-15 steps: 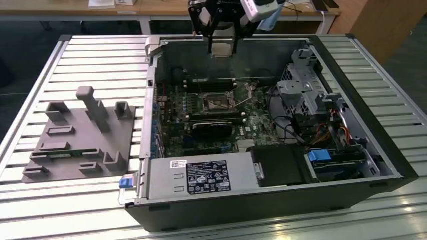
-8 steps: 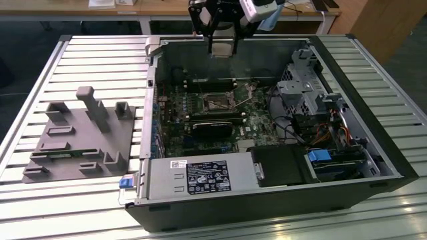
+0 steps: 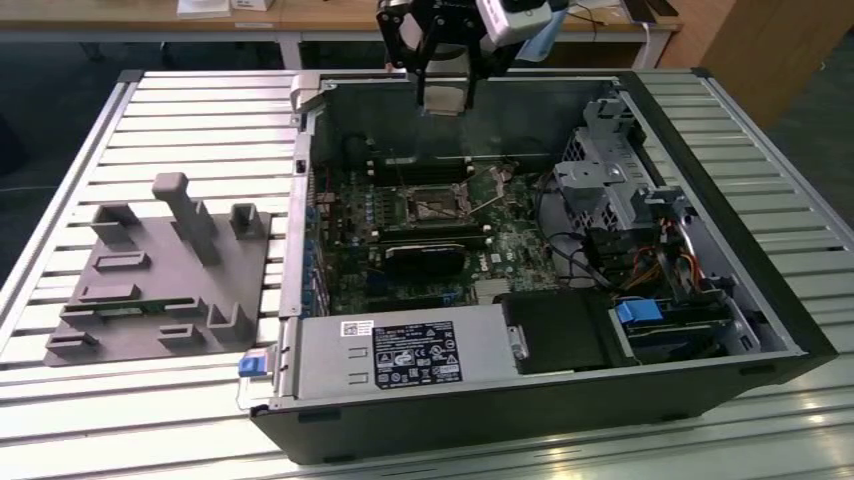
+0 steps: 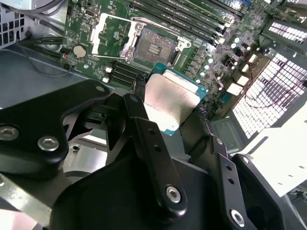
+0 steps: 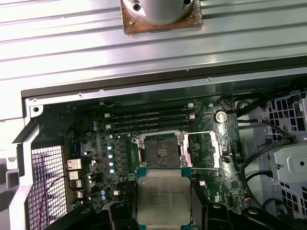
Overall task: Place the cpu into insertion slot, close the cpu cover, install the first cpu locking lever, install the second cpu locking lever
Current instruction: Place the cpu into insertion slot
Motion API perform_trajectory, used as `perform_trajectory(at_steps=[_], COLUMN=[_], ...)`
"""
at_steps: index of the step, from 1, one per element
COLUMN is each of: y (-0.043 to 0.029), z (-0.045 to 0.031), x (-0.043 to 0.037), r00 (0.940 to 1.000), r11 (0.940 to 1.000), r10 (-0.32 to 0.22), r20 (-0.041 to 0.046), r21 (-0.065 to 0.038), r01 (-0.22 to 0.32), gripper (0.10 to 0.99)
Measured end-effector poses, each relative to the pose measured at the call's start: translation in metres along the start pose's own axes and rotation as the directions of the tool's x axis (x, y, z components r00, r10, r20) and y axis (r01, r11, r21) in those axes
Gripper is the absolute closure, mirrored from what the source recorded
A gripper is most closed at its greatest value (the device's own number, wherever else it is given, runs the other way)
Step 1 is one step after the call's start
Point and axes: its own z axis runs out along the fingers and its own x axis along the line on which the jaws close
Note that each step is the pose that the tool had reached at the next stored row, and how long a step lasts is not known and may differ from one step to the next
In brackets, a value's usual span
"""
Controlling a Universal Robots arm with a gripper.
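Placing the cpu (image 5: 163, 201) into the slot (image 5: 160, 152) is judged to be the step in hand; nothing is yet seated. Gripper (image 3: 447, 98): seen at upper centre of the exterior view, over the far side of the open case (image 3: 534, 405), pinched on opposite edges of the cpu. Cpu: held clear of the board (image 3: 400, 265), touched only by the fingers (image 4: 136, 115), its metal top shown in both wrist views. Slot: found near the middle of the exterior view, bare, contacts exposed, nothing lying in it. Cover (image 5: 204, 149): swung open and lying just beside the slot, so the way in appears unobstructed. Requirement, as judged: the cpu is to be brought over the slot, squared to its rim and lowered level, since a tilted or offset seating could be expected to harm the contacts.
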Motion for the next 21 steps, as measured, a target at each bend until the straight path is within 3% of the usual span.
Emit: perform_trajectory(at_steps=[13,21], y=[0.0002,0.0006], z=[0.0003,0.0005], x=[0.0,0.0001], r00=[0.9973,0.9901], r11=[0.9973,0.9902], r10=[0.073,0.14], r20=[0.0068,0.0131], r21=[0.0,0.0], r01=[-0.073,-0.14], gripper=[0.549,0.549])
